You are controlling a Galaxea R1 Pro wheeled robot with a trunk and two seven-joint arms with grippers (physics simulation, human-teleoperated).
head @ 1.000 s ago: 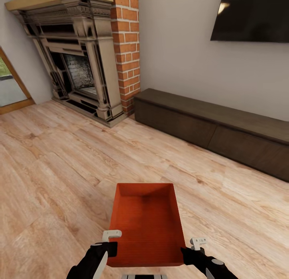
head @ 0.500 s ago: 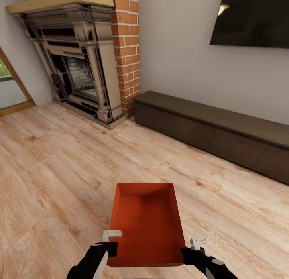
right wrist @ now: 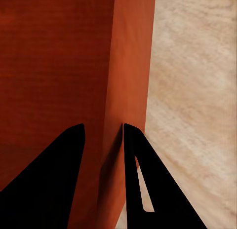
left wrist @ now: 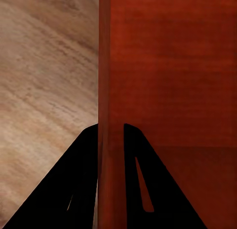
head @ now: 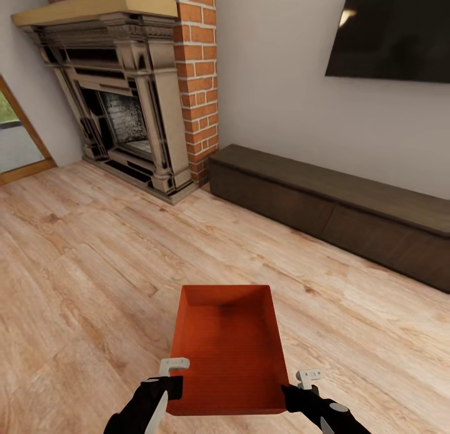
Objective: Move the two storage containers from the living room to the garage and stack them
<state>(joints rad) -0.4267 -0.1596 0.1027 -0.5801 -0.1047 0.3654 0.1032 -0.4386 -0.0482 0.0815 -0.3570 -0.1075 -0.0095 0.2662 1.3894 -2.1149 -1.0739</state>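
Storage container: one orange-red open box sits at the lower centre of the head view, held above the light wood plank floor, its near edge close to the bottom of the frame. Two grippers carry it. The left gripper is at the box's lower left corner, the right gripper at its lower right. In the left wrist view the two black fingers straddle the container's thin side wall, one on each face, pinching it; the right wrist view shows the same, two fingers clamped either side of the wall. Both arms are cut off by the bottom edge of the head view, so little of them can be made out.

Farther off, one long dark low cabinet runs along the pale wall from the centre to the right edge, where it is cropped. At upper left stands one ornate grey fireplace against a red brick chimney, whose top is cut off. One black TV fills the upper right, also cropped.
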